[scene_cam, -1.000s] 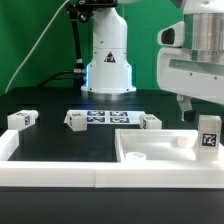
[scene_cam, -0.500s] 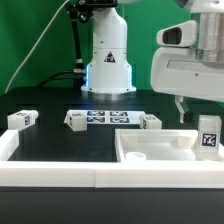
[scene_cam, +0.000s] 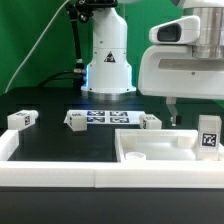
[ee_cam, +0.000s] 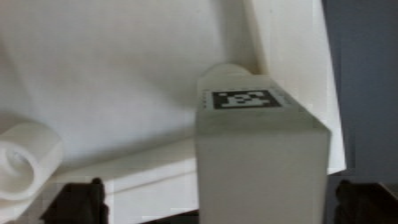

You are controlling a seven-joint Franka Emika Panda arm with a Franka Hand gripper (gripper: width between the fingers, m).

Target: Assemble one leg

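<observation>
I see the gripper [scene_cam: 171, 116] hanging low over the large white panel [scene_cam: 150, 150], near its corner on the exterior view's right. Only one dark finger tip shows there, so from outside I cannot tell the jaw gap. In the wrist view both fingertips [ee_cam: 75, 197] sit wide apart at either side of the picture with the leg between them: jaws spread, holding nothing.

The leg [scene_cam: 208, 133] stands upright at the panel's corner on the exterior view's right, tag facing the camera, just under the gripper but not touching it. In the wrist view the leg [ee_cam: 258, 150] rises between the two fingertips, tag on its side face.

Other small white blocks lie along the marker board [scene_cam: 105, 118]: one [scene_cam: 76, 119] at its end on the exterior view's left, one [scene_cam: 150, 121] at the other end, and a third [scene_cam: 22, 119] well apart toward the left edge. Open black table lies between them and the panel's rim.
</observation>
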